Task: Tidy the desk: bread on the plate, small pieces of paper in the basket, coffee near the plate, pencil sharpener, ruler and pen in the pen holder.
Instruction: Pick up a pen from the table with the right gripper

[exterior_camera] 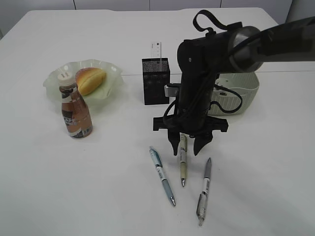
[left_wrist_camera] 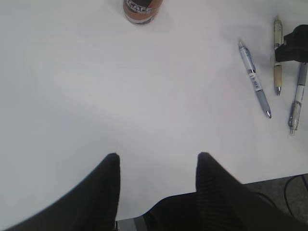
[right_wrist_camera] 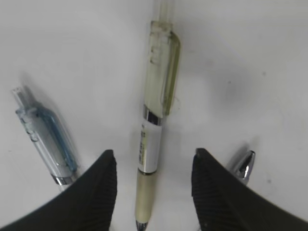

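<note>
Three pens lie on the white desk (exterior_camera: pixel 98 177): a blue one (exterior_camera: pixel 162 174), a yellowish one (exterior_camera: pixel 183 167) and a grey one (exterior_camera: pixel 204 191). My right gripper (exterior_camera: pixel 186 147) is open and low over the yellowish pen (right_wrist_camera: pixel 159 96), one finger on each side of its barrel, neither touching it. The bread (exterior_camera: pixel 91 80) lies on the plate (exterior_camera: pixel 112 87), and the coffee (exterior_camera: pixel 75 110) stands just in front. The ruler (exterior_camera: pixel 155 50) sticks out of the pen holder (exterior_camera: pixel 155 81). My left gripper (left_wrist_camera: pixel 158 154) is open over bare desk. The pencil sharpener and the small pieces of paper are out of view.
The basket (exterior_camera: pixel 243 93) stands behind my right arm, which hides its inside. The blue pen (right_wrist_camera: pixel 45 134) and the grey pen's tip (right_wrist_camera: pixel 243 163) lie just outside my right fingers. The desk's front edge (left_wrist_camera: pixel 269 179) is close to my left gripper.
</note>
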`<action>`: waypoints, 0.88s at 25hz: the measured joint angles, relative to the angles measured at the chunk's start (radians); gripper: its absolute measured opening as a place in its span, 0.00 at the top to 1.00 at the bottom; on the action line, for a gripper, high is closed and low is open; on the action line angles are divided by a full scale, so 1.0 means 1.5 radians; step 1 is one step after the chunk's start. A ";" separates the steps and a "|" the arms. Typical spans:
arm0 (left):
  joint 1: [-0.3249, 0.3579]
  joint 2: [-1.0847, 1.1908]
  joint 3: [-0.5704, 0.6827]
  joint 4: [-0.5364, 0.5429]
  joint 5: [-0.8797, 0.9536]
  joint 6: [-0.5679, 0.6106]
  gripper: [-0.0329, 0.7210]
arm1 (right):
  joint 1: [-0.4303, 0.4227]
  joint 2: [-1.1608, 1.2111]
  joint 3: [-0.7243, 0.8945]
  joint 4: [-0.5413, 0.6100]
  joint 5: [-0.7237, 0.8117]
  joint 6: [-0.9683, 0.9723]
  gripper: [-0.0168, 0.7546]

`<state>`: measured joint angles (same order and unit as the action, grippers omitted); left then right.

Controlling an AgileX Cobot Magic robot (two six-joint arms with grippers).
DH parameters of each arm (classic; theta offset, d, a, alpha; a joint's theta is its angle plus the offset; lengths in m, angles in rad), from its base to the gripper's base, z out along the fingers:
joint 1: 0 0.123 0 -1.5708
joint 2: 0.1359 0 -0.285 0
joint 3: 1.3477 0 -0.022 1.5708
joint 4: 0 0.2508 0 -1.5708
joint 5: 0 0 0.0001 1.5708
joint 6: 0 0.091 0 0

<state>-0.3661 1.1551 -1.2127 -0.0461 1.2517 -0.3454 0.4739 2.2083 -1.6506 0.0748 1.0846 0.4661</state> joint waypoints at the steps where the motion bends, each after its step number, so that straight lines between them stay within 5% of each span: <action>1: 0.000 0.000 0.000 0.000 0.000 0.000 0.46 | 0.000 0.000 0.000 0.000 -0.002 0.003 0.46; 22: 0.000 0.000 0.000 0.000 0.000 0.000 0.46 | 0.000 0.020 -0.011 0.000 -0.004 0.016 0.46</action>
<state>-0.3661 1.1551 -1.2127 -0.0461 1.2517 -0.3454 0.4739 2.2379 -1.6669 0.0748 1.0788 0.4899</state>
